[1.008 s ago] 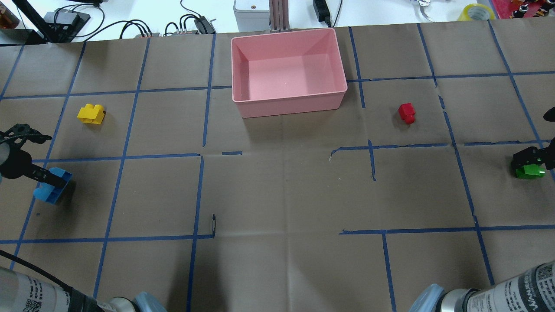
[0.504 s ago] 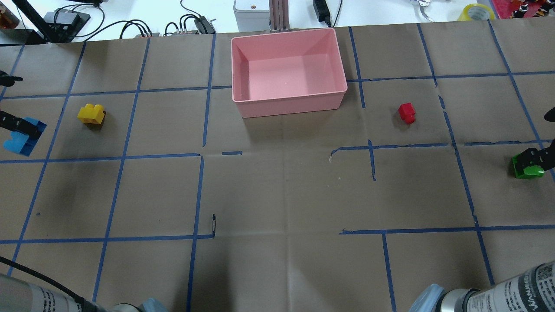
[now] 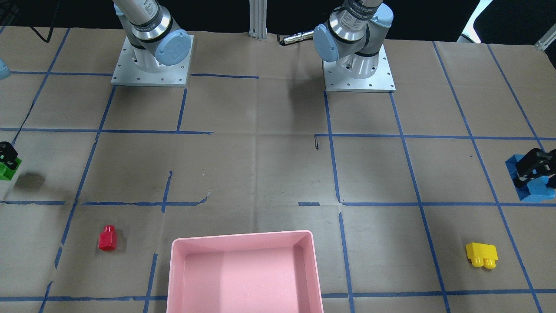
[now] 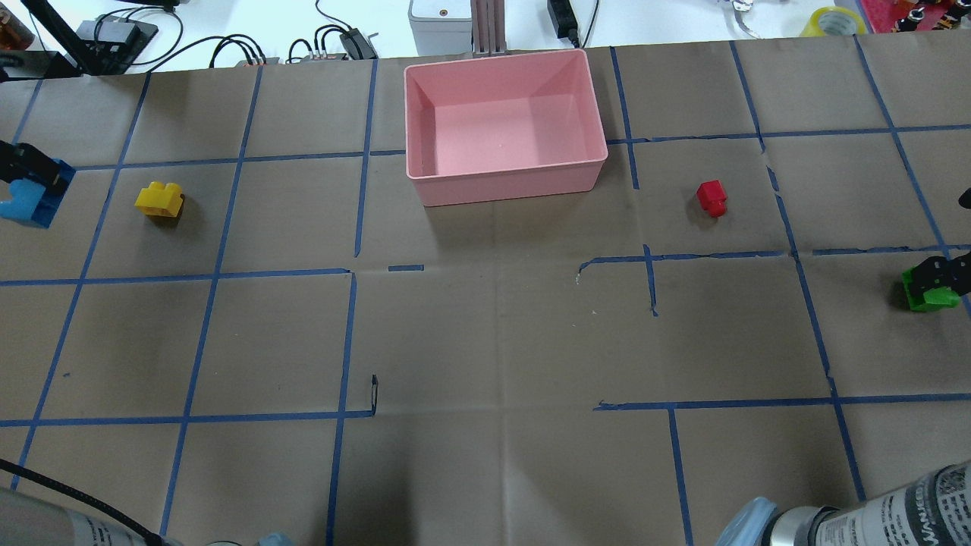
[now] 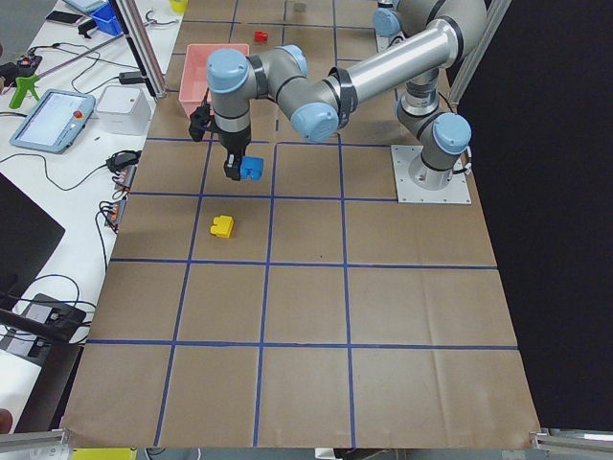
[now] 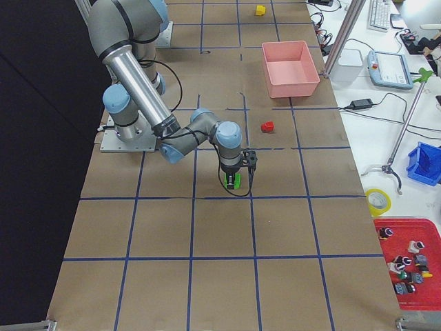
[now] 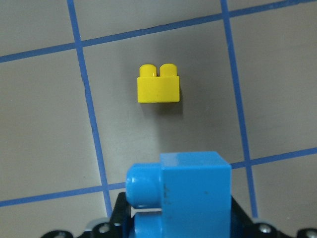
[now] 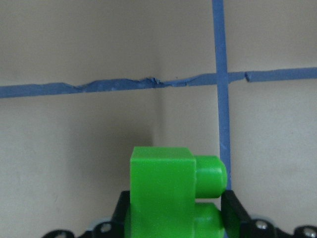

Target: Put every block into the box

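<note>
Blue block pinched by left gripper, green block by right gripper | both well apart from box | risk: shallow grip may slip, block drops short

Left arm and right arm are the same build: silver-grey tubes, fat round joints, pale blue end caps. Each is mounted on a square silver base plate with small screws along the edges. A white label with black print wraps the right arm's tube. Black cable loops loose along the right arm. Left hand and right hand are black, with open linkage fingers and bolt heads showing.
</note>
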`<state>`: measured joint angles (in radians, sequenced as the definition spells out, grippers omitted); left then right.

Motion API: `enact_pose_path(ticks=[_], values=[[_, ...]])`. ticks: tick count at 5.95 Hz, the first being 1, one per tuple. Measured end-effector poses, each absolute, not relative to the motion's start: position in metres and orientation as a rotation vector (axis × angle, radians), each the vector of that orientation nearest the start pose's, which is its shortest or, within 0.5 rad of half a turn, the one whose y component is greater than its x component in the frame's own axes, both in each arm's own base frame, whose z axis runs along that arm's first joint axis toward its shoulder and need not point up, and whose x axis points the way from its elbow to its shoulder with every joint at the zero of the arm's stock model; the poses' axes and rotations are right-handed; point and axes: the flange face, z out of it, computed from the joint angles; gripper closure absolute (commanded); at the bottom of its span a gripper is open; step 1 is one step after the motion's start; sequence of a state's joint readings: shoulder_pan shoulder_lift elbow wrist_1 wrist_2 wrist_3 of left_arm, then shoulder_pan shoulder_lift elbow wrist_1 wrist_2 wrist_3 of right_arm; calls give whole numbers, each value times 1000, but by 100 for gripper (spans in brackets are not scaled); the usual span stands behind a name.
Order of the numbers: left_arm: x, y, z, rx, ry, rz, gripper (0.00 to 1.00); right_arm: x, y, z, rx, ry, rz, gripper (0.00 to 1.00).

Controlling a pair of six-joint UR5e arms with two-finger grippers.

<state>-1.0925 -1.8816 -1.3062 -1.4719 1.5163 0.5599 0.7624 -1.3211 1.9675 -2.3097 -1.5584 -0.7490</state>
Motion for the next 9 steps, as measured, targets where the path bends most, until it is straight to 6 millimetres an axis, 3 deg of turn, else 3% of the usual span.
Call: enact_pose_path(ticks=[1, 2, 4, 6, 7, 8, 9], values=[[116, -639, 470, 67, 3164, -120, 73, -270, -466, 290, 61, 3142, -113, 98], [66, -659, 476, 15, 3170, -134, 73, -231, -487, 330, -40, 3068, -140, 100], [-42, -712, 471, -73, 3189, -130, 73, -101, -547, 382, -299, 2955, -258, 100], [-167, -753, 441, -151, 3205, -121, 73, 32, -597, 383, -405, 2632, -388, 100], [-207, -769, 413, -174, 3210, -111, 73, 85, -631, 373, -474, 2520, -423, 99], [-227, -783, 380, -199, 3212, -98, 72, 122, -661, 362, -548, 2469, -450, 95], [-237, -793, 349, -228, 3212, -87, 65, 150, -684, 352, -610, 2435, -485, 40]])
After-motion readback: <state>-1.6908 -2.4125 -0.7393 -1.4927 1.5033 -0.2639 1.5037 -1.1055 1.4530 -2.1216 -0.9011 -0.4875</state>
